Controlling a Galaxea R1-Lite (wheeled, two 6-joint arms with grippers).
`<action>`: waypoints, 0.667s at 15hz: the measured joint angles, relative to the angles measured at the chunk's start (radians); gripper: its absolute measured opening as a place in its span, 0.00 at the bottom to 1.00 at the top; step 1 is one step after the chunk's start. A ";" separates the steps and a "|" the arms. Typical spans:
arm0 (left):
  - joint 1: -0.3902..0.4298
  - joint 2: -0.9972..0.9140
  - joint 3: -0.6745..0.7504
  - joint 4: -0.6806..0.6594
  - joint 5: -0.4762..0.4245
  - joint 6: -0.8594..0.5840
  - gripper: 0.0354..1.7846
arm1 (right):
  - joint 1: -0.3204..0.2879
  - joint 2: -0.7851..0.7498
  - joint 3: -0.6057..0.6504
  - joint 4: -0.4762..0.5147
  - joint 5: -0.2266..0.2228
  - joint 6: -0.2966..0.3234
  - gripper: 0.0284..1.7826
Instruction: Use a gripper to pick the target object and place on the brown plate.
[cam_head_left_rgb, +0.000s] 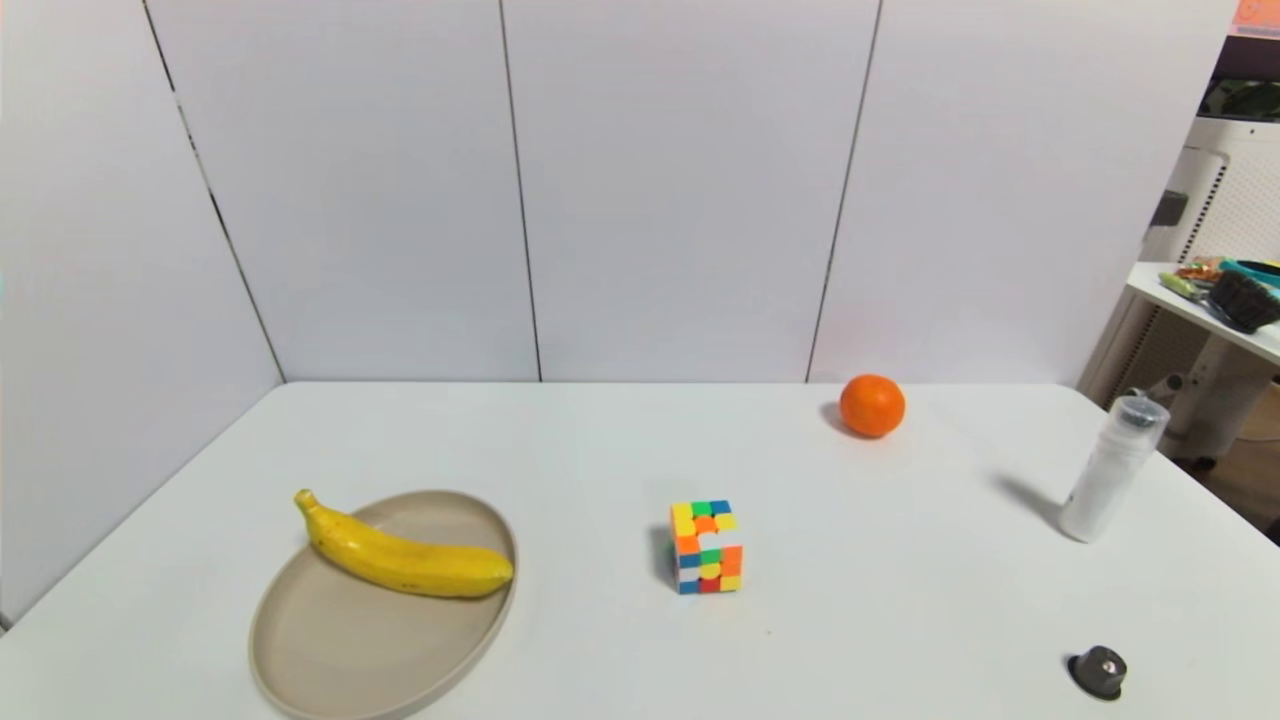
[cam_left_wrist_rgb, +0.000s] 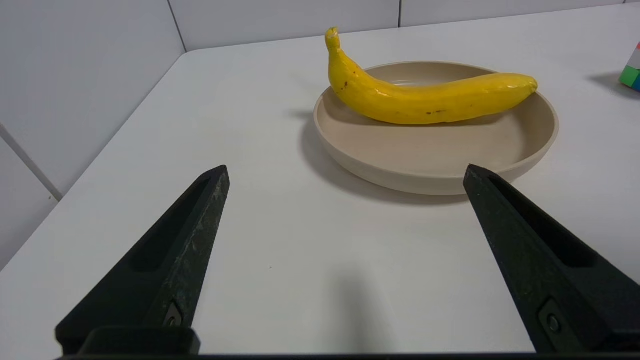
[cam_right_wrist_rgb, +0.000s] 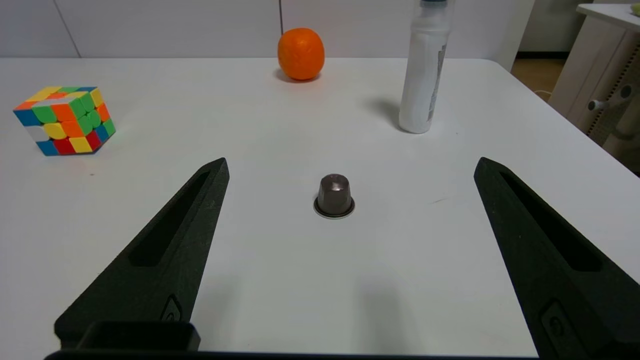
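White table (cam_head_left_rgb: 600, 450): banana (cam_head_left_rgb: 405, 556) is laid across the plate (cam_head_left_rgb: 340, 650) near the front-left corner; left gripper (cam_left_wrist_rgb: 345, 172) and right gripper (cam_right_wrist_rgb: 350, 165) are spread wide, nothing held.

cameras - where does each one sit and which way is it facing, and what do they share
Head view: high on the robot, looking forward and down at the white table; no arm shows.
Left wrist view: low behind the open left gripper, facing the banana on the brown plate.
Right wrist view: low behind the open right gripper, facing a small dark capsule, white bottle and orange.
Shared: the puzzle cube appears in all three views.
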 joint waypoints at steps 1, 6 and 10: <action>0.000 -0.001 0.000 0.000 0.000 0.000 0.94 | 0.000 0.000 0.000 0.000 0.000 0.000 0.95; 0.000 -0.003 0.000 0.000 0.000 0.000 0.94 | 0.000 0.000 0.000 0.000 0.000 0.000 0.95; 0.000 -0.003 0.000 0.000 0.000 0.000 0.94 | 0.000 0.000 0.000 0.000 0.000 -0.002 0.95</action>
